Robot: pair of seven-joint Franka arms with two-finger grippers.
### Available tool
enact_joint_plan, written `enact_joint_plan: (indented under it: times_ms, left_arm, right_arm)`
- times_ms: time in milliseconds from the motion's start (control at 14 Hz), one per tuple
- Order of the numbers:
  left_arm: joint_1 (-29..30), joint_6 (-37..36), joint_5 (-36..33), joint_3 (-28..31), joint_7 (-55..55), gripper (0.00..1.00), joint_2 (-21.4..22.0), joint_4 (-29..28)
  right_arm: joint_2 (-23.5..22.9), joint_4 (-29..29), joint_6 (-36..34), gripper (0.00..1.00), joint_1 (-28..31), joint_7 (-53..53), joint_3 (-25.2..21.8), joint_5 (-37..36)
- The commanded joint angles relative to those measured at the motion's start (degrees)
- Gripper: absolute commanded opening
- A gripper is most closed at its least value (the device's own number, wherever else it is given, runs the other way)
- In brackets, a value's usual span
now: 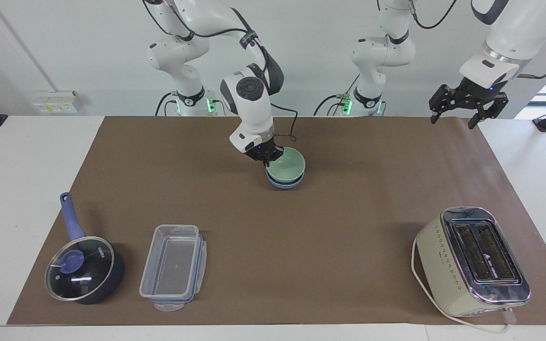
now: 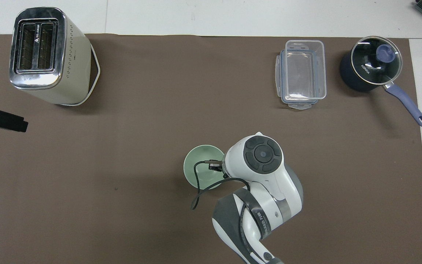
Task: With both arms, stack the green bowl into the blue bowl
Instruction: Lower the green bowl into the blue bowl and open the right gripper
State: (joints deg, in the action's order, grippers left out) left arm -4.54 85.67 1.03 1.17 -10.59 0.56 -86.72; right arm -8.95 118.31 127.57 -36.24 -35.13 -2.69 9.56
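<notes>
The pale green bowl [image 1: 288,165] sits nested in the blue bowl [image 1: 285,183] on the brown mat, midway between the two arms and toward the robots. It looks slightly tilted. My right gripper [image 1: 267,160] is shut on the green bowl's rim, at the side toward the right arm's end. In the overhead view the right wrist hides that gripper, and only the green bowl [image 2: 200,165] shows beside it. My left gripper [image 1: 454,118] hangs open and empty above the mat's corner at the left arm's end, where that arm waits.
A cream toaster [image 1: 472,260] stands farthest from the robots at the left arm's end. A clear plastic container [image 1: 173,266] and a dark lidded saucepan [image 1: 83,270] lie farthest from the robots toward the right arm's end. A cable loops from the right wrist [image 2: 203,183].
</notes>
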Motion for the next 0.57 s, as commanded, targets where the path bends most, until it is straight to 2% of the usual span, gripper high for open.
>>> enact_joint_plan:
  times_ms: [0,499]
  left_arm:
    - [0.6,-0.5,-1.2,-0.6,0.7,1.0,0.6,-0.1]
    - [0.6,-0.5,-1.2,-0.6,0.7,1.0,0.6,-0.1]
  right_arm:
    - [0.2,0.9,1.9,0.0,0.2,2.2,0.2,1.7]
    - [0.1,1.0,2.1,0.02,0.2,2.2,0.2,1.8]
